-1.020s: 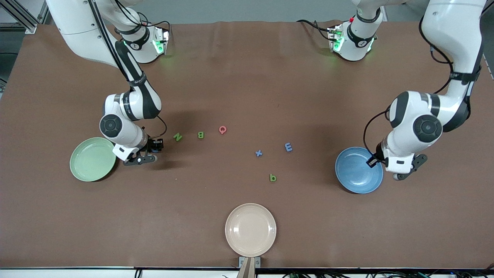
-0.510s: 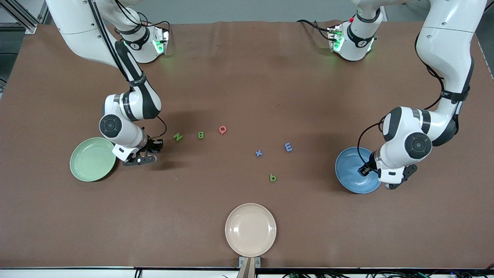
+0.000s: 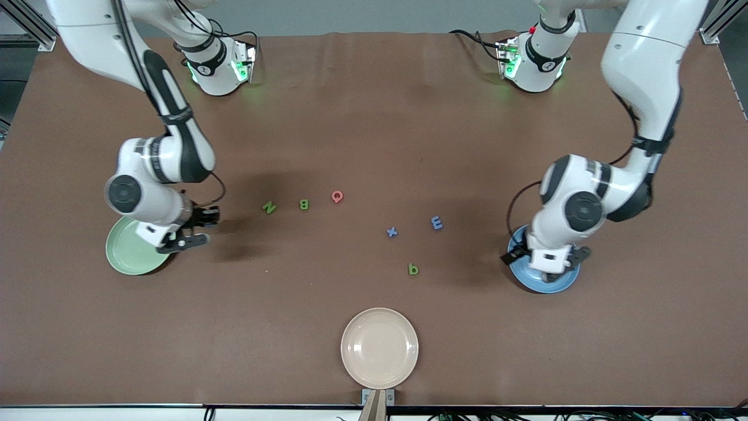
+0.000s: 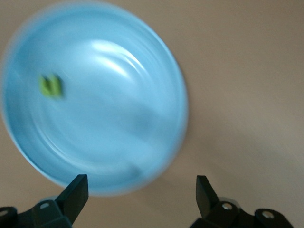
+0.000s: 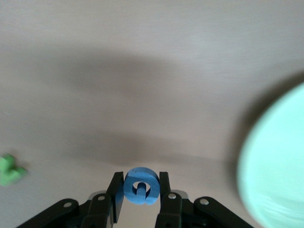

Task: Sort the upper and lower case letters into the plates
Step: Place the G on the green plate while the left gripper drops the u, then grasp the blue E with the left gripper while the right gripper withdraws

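Right arm shifted plateward | right gripper (image 5: 137,190) clamps blue G (image 5: 141,186), beside green plate (image 3: 125,254) rim | left gripper (image 4: 140,190) spread over blue plate (image 4: 95,118), green letter (image 4: 51,86) inside.

Letters on the table (image 3: 374,146): six, N (image 3: 269,207), B (image 3: 304,204), Q (image 3: 337,196), x (image 3: 392,232), m (image 3: 436,222), b (image 3: 413,269)
Letters in the blue plate (image 4: 156,71): one, green (image 4: 51,86)
Letters held: one, blue (image 5: 141,186)
Plates: three, counting the green plate (image 3: 125,257) and the cream plate (image 3: 380,348)
Robot arms: two

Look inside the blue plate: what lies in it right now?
In the left wrist view, one small green letter lies in the blue plate; it is too blurred to read. From the front, the left arm covers most of the plate.
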`<state>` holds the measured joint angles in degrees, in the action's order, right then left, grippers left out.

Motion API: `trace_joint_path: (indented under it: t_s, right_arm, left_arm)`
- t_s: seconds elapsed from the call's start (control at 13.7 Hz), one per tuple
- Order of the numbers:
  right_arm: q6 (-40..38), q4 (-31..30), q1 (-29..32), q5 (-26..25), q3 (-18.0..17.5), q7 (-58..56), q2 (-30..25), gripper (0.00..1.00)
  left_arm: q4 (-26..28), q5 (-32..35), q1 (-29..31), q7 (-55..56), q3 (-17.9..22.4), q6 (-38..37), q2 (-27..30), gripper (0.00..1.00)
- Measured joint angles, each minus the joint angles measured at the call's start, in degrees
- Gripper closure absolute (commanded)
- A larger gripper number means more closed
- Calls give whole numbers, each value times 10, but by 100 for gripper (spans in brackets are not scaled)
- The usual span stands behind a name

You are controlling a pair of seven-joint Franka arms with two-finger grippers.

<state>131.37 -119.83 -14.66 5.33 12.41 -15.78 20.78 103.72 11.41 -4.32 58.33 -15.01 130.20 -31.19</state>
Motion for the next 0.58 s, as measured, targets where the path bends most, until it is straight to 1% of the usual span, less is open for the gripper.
trace_joint_path:
  t_s: [0.15,0.22,0.36,0.51,0.58]
  right_arm:
    - [-2,5,19,0,33,-75,-6,78]
    - [-1,7,32,0,43,-104,-6,78]
    - [10,10,61,0,49,-149,-5,78]
    - [34,10,81,0,49,-176,2,77]
    - [48,10,88,0,49,-184,10,77]
  left_arm:
    - [3,0,-51,44,0,0,0,0]
    - [4,0,-71,68,-1,0,0,0]
    - [8,0,-99,99,0,0,0,0]
    - [17,0,-111,110,0,7,0,0]
    - [25,0,-114,116,0,21,-1,0]
